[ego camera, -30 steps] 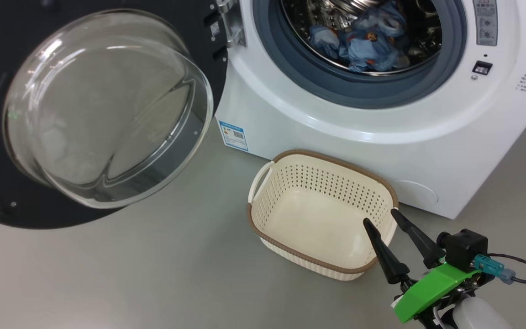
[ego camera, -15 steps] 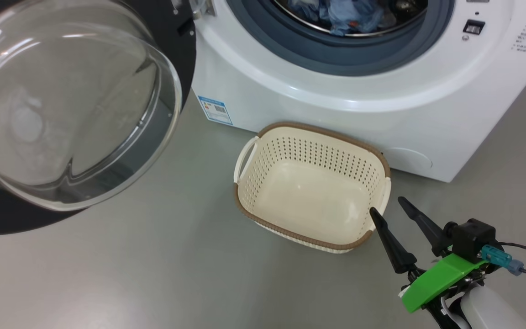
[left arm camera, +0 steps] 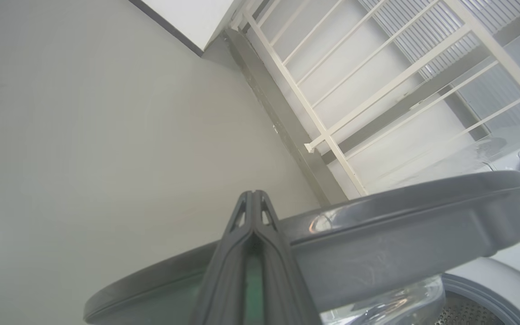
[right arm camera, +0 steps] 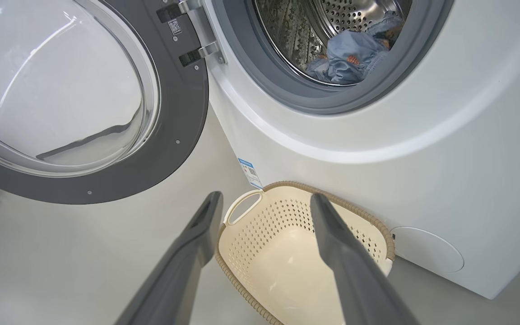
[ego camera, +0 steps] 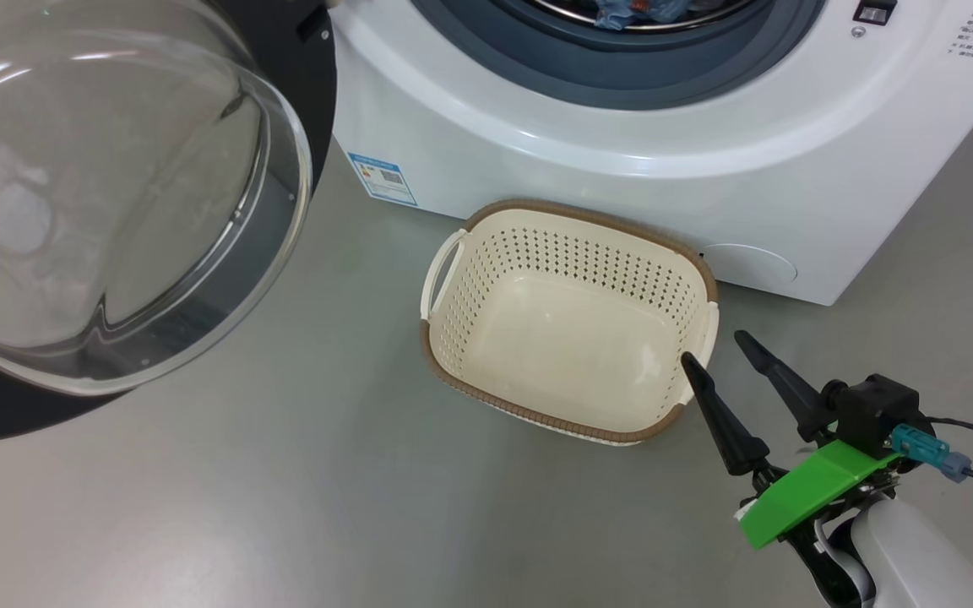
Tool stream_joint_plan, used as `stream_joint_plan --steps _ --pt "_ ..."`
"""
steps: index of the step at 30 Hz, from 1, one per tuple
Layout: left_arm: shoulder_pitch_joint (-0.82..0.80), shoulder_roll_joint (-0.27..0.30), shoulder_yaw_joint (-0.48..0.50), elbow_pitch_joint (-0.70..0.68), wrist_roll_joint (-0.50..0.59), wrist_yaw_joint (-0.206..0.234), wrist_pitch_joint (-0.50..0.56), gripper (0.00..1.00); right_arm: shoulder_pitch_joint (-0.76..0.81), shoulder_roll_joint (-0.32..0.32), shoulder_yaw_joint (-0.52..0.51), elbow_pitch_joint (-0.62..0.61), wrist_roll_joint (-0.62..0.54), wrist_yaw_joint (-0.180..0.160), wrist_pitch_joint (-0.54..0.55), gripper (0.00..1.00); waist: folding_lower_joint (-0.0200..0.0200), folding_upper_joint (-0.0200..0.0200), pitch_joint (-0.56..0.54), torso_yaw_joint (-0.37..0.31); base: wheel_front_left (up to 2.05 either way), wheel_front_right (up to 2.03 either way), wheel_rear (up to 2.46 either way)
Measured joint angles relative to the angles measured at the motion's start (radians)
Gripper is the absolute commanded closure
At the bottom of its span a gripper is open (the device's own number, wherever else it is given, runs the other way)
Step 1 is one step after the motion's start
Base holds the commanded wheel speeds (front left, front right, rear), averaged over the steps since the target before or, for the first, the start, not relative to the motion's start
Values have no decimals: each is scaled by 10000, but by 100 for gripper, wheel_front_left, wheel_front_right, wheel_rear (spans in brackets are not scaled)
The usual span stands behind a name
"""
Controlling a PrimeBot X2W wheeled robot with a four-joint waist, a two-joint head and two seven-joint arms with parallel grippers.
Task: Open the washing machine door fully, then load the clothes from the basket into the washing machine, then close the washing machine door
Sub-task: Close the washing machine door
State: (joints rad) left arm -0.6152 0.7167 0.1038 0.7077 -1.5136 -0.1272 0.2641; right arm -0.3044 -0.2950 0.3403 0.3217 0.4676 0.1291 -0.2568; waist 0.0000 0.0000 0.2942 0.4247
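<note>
L gripper, fingers pinched shut on nothing, sits by the outer rim of the wide-open washing machine door; a push there could skid off the curve w/o latching it. R gripper, fingers spread & empty, hovers just beside the basket and may knock it. Basket's empty; clothes lie in the drum of the washing machine.

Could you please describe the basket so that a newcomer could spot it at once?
Find the big white washing machine; on the grey floor right before its front stands the basket. It is cream, perforated, brown-rimmed and empty.
</note>
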Motion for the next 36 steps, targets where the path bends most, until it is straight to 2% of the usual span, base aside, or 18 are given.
stream_joint_plan --steps 19,36 --pt "418 328 -263 -575 -788 40 1981 100 -41 29 -104 19 0 0 2 0 0 0 -430 -17 0 0 0" --pt "1319 228 -378 -1918 -1005 38 3599 100 317 234 -167 17 15 0 0 0 0 0 -1209 142 0 0 0"
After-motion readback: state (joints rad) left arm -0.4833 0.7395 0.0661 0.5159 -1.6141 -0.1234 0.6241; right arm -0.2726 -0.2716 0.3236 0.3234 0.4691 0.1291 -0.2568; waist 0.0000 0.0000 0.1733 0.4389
